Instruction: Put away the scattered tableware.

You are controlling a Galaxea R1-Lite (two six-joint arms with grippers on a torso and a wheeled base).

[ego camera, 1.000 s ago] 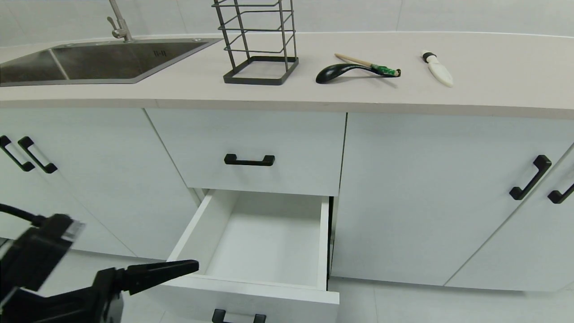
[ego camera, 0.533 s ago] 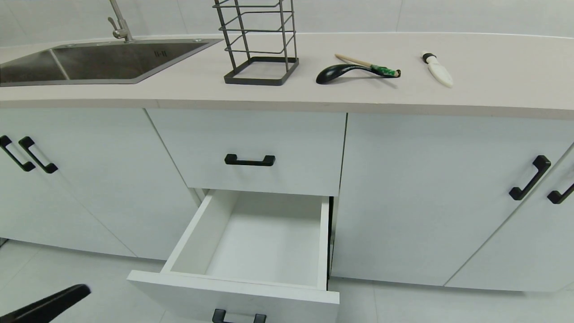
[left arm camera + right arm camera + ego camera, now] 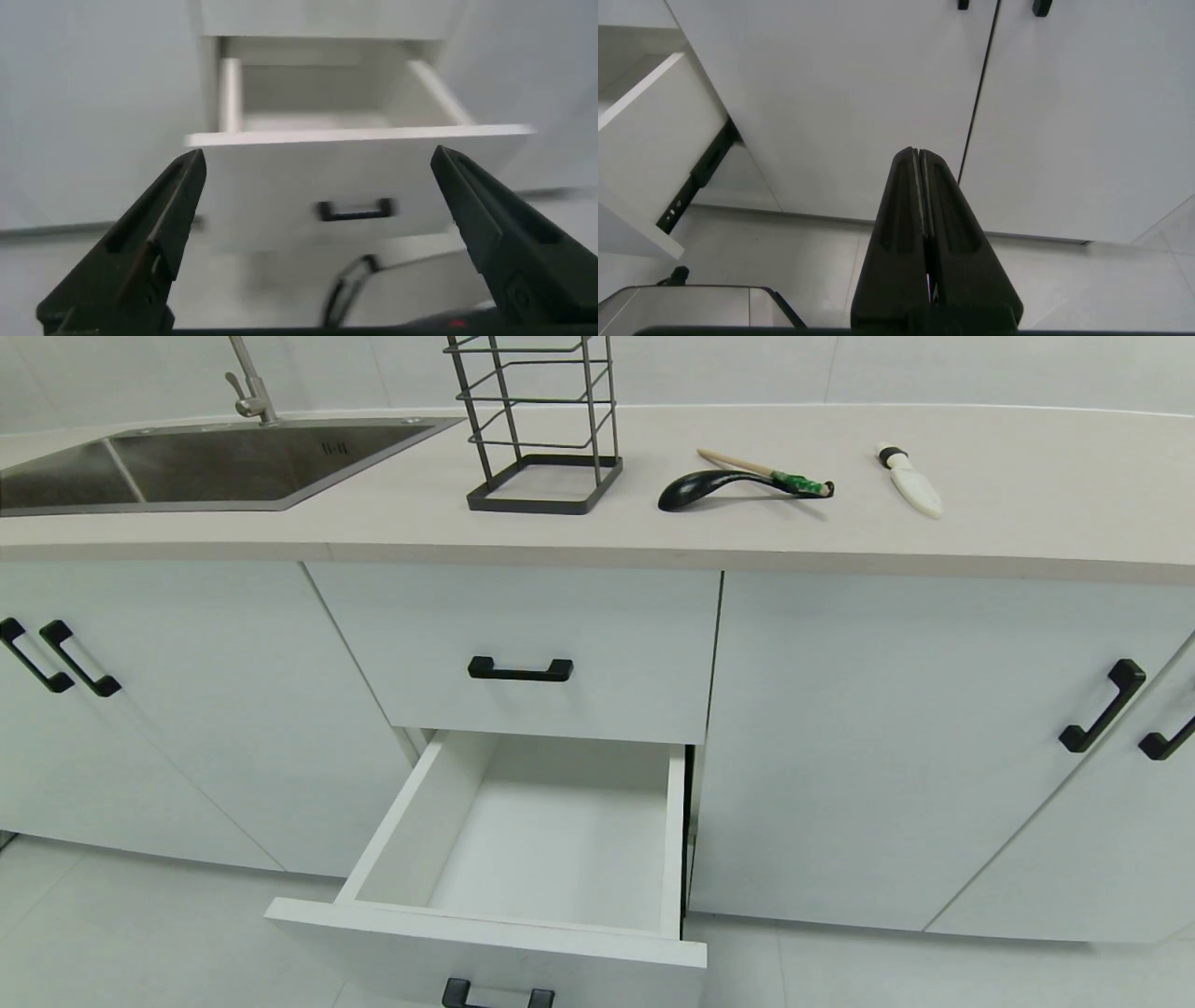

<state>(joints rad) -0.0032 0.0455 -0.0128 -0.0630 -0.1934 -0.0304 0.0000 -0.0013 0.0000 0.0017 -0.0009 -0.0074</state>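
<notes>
In the head view, the tableware lies on the pale countertop (image 3: 1027, 504), to the right of an upright dark wire rack (image 3: 537, 439). A glossy black spoon (image 3: 705, 487) rests with its bowl toward the rack and its curved handle arching away. A pale wooden stick (image 3: 747, 463) with a green-wrapped end lies slanted just behind the spoon and meets the handle's tip. A white utensil (image 3: 913, 483), tapered with a black band at its far end, sits apart to their right. A steel sink (image 3: 187, 462) is set into the counter on the left. Below, the upper drawer (image 3: 523, 644) is shut and the open drawer (image 3: 485, 929) under it is pulled out, white inside. In the left wrist view, the left gripper (image 3: 318, 159) has its black fingers spread wide and faces that drawer's front panel and black handle (image 3: 353, 209). In the right wrist view, the right gripper (image 3: 918, 159) has its fingers pressed together on nothing, before white cabinet doors (image 3: 878, 84).
</notes>
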